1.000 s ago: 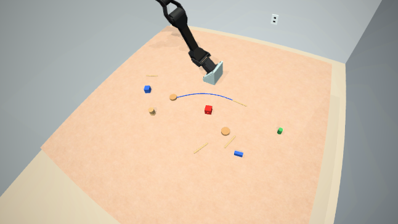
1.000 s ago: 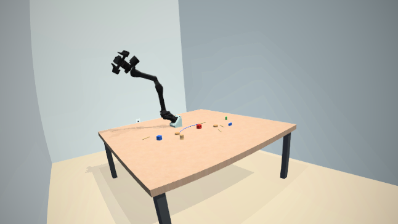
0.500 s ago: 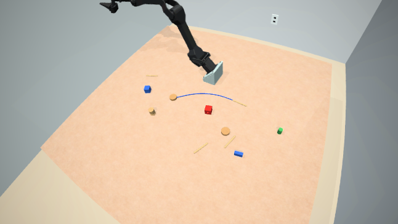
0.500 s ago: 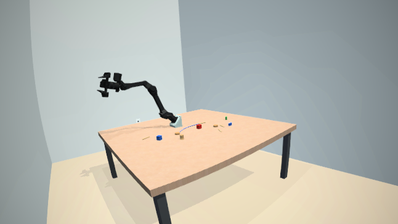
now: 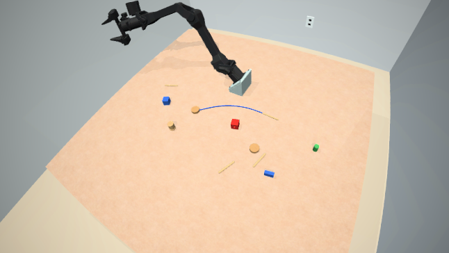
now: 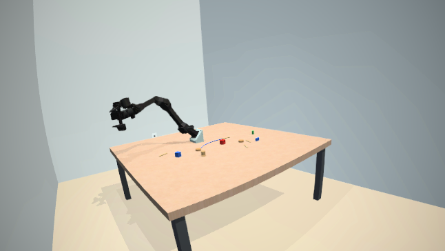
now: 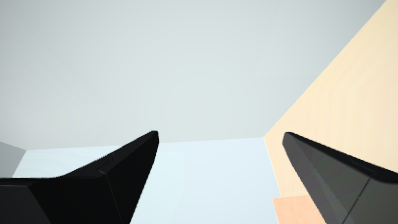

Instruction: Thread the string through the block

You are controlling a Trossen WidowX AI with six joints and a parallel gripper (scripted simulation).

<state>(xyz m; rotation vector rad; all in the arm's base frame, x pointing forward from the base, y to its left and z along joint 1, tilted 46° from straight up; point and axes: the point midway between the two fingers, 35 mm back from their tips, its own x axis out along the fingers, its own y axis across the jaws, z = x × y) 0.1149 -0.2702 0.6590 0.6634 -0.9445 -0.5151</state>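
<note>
My gripper (image 5: 106, 31) (image 6: 111, 119) (image 7: 220, 136) is wide open and empty, high up at the far left and away from everything on the table. A red block (image 5: 235, 124) (image 6: 222, 141) stands on the table; a small spot, perhaps the hole, shows on its front face in the top view. The round wooden button (image 5: 195, 110) (image 6: 198, 149) lies left of it. The blue string (image 5: 227, 105) (image 6: 211, 141) runs from the button in an arc behind the block, outside it. The thin stick (image 5: 270, 116) (image 6: 226, 138) on its end lies flat, right of the block in the top view.
Loose sticks (image 5: 171, 85) (image 5: 226, 167) (image 5: 259, 160) lie around. A blue cube (image 5: 166, 101) (image 6: 178, 154) and tan cylinder (image 5: 171, 126) (image 6: 203, 153) are left. A second wooden disc (image 5: 254, 148), blue bar (image 5: 269, 174) and green cylinder (image 5: 315, 148) are right. The arm's base (image 5: 242, 84) stands behind the string.
</note>
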